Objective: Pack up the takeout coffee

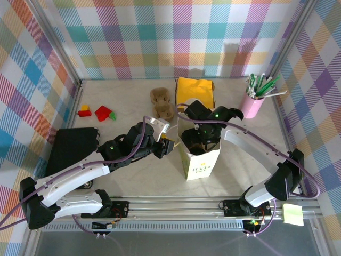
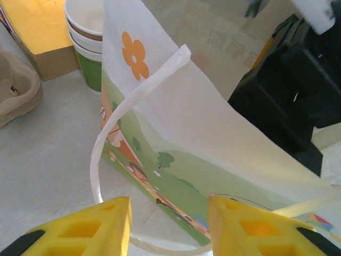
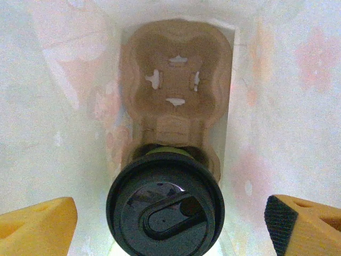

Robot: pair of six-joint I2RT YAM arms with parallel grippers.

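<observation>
- The takeout coffee [image 3: 165,210] is sitting at the bottom of the paper bag [image 1: 201,162]; it is wearing a black lid and resting in one pocket of a pulp tray [image 3: 176,101]; a sliver of green cup wall is showing behind the lid.
- It is looking light and thin-walled; a hard pinch would likely crush it, and tipping would likely spill it; the glossy lid is probably slippery; any further hold is best taken gently on the cup wall just under the rim, with the cup upright.
- The right fingers [image 3: 40,226] are standing wide on either side above the lid and touching nothing.
- The left fingers [image 2: 90,226] are standing partly apart with a clear gap; the bag's white handle [image 2: 144,88] is draping about them; whether it is running between or around them I cannot tell.
- The bag's soft walls are crowding the tray on both sides; they are leaving little room and could fold inward.
- Outside the bag, a stack of spare cups [image 2: 85,40] is standing just behind it, beside a yellow box [image 2: 37,26]; loose pulp trays [image 1: 162,104] are lying near; a pink pen holder [image 1: 252,105] is standing well apart on the bench [image 1: 133,176].
</observation>
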